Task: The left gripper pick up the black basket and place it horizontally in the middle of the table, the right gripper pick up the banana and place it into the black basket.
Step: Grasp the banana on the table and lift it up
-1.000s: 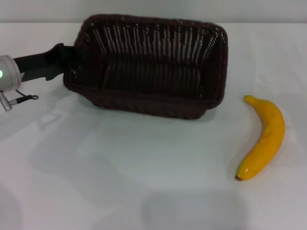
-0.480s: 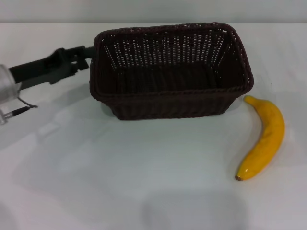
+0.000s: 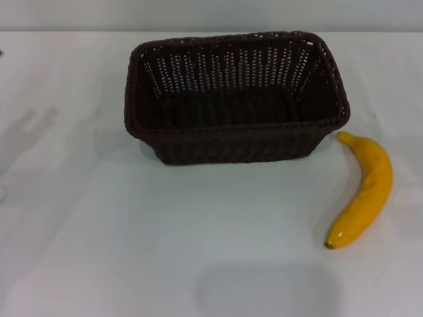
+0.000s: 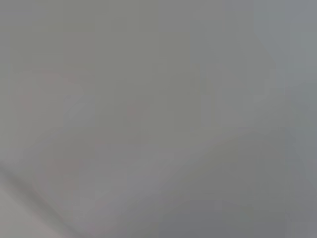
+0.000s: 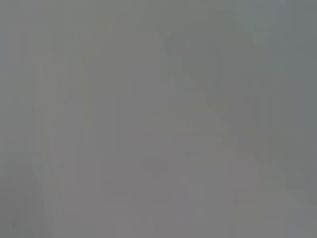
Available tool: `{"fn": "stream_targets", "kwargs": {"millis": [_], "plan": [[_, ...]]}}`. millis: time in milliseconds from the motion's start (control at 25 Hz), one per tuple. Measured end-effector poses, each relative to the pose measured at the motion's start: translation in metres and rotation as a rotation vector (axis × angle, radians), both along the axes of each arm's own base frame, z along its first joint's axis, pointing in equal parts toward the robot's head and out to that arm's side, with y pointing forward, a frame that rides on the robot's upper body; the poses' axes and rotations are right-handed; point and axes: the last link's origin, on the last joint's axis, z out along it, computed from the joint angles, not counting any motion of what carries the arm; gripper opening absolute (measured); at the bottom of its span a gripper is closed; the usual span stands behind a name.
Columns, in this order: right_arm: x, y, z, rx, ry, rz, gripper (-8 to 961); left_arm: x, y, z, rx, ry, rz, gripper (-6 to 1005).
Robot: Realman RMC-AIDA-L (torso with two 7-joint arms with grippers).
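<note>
The black basket [image 3: 234, 99] stands upright on the white table [image 3: 132, 238], its long side across the view, at the middle back. It is empty. The yellow banana [image 3: 364, 189] lies on the table to the right of the basket, its upper end close to the basket's right front corner, its dark tip toward the front. Neither gripper shows in the head view. Both wrist views show only a plain grey blur, with no fingers and no object.
A faint shadow [image 3: 26, 132] lies on the table at the far left. The table's back edge [image 3: 66, 31] runs along the top of the head view.
The left gripper set the basket down flat, let go of its left end and drew back to the left, out of the head view. The banana has not moved.
</note>
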Motion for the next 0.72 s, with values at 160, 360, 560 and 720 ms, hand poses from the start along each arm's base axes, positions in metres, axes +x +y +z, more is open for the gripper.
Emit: {"fn": "stream_targets", "kwargs": {"millis": [160,360,560,720], "plan": [[0.011,-0.011,0.018,-0.067,0.097,0.017,840,-0.010,-0.017,-0.001,0.230,0.063,-0.002,723],[0.021,-0.027,0.049,-0.163,0.206,0.037,840,-0.022,-0.026,-0.017,0.366,0.135,0.054,724],[0.013,-0.025,0.074,-0.403,0.205,0.048,839,-0.023,-0.029,-0.028,0.451,0.285,0.055,724],[-0.011,-0.017,0.083,-0.606,0.081,0.114,837,-0.018,-0.021,-0.033,0.476,0.333,0.051,712]]}}
